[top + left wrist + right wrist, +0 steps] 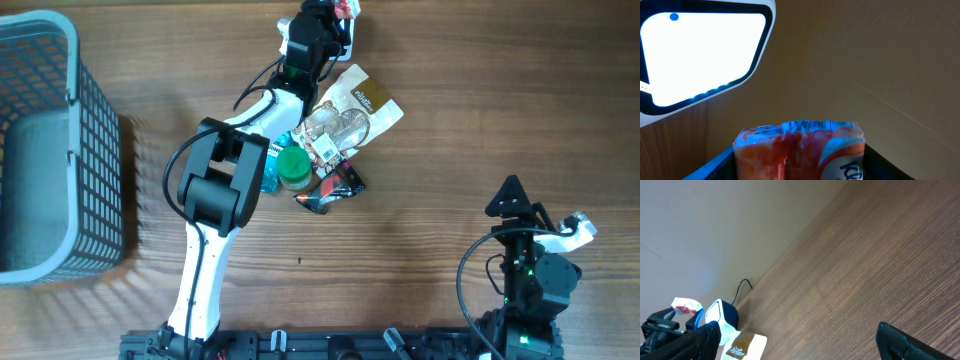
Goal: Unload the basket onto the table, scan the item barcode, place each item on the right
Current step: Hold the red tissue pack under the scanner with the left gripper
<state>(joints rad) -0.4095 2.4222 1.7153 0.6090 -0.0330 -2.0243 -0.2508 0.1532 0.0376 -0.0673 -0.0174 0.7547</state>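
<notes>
The left gripper clamps a crinkly orange plastic packet before a glowing white scanner; the right gripper gapes wide.

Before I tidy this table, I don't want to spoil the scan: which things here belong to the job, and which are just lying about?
In the job:
red packet, held in the left gripper
lit scanner

Lying about:
brown pouch
clear packet
green-lidded jar
dark wrapper
mesh basket
</notes>
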